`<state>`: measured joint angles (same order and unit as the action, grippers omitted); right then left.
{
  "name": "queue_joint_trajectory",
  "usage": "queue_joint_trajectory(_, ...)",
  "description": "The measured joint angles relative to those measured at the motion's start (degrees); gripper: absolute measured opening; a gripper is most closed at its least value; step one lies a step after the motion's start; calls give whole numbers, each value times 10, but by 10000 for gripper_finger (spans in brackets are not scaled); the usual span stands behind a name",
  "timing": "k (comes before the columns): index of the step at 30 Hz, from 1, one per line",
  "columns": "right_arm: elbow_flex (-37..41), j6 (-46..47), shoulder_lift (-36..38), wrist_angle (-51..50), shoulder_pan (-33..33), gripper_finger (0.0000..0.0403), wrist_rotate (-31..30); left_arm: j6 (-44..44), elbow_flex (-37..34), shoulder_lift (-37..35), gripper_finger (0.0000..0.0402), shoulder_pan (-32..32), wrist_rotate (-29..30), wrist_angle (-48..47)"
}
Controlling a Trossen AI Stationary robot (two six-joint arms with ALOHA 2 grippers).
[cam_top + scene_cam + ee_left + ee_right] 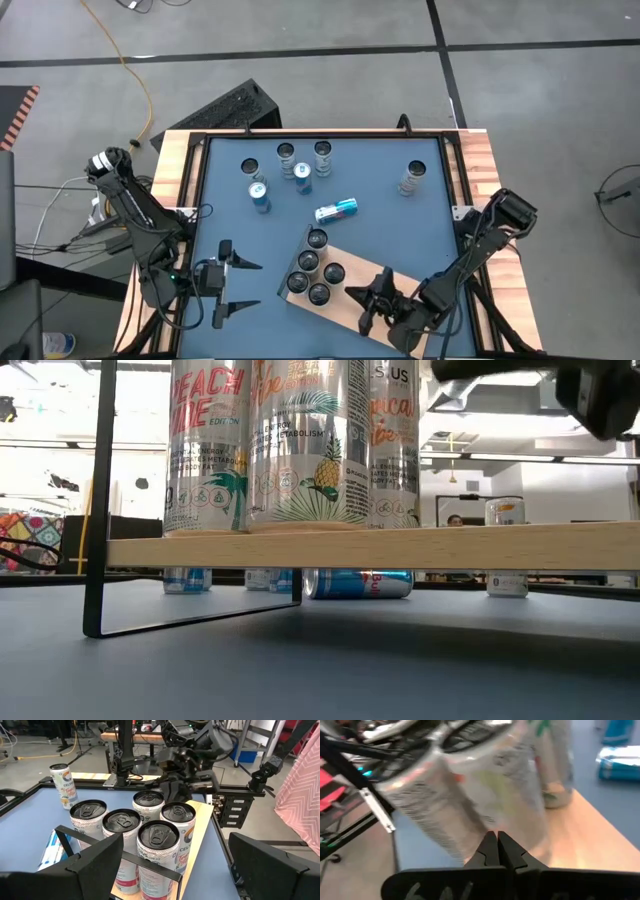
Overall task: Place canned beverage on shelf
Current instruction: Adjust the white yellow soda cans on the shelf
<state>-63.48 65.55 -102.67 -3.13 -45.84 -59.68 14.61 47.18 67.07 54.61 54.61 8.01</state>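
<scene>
1. Light-wood rectangular shelf (pixel 350 290) seen from above, angled on blue table (pixel 400 220); five upright cans (pixel 314 271) crowded at one end, far end hidden under right gripper (pixel 372 303).
2. Level across: can tops cut off; lying blue can (pixel 360 583) glimpsed beneath.
3. Left gripper (pixel 175 870) spread wide.
4. Right fingertips pressed together, empty; cans blurred.

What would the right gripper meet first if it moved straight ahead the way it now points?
Probably the cluster of cans standing on the shelf: the shut right gripper points at the nearest one, though depth is unclear.
</scene>
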Motion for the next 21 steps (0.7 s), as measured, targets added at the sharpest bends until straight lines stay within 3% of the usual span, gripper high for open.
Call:
queue_joint_trajectory(6, 0, -80, 0, 64, 19, 0, -9, 0, 0, 0, 348, 0, 0, 0)
queue_joint_trajectory(18, 0, -76, 0, 62, 21, 0, -3, 0, 0, 0, 348, 0, 0, -7)
queue_joint_trajectory(21, 0, -76, 0, 54, 3, 0, -52, 5, 0, 0, 348, 0, -4, -8)
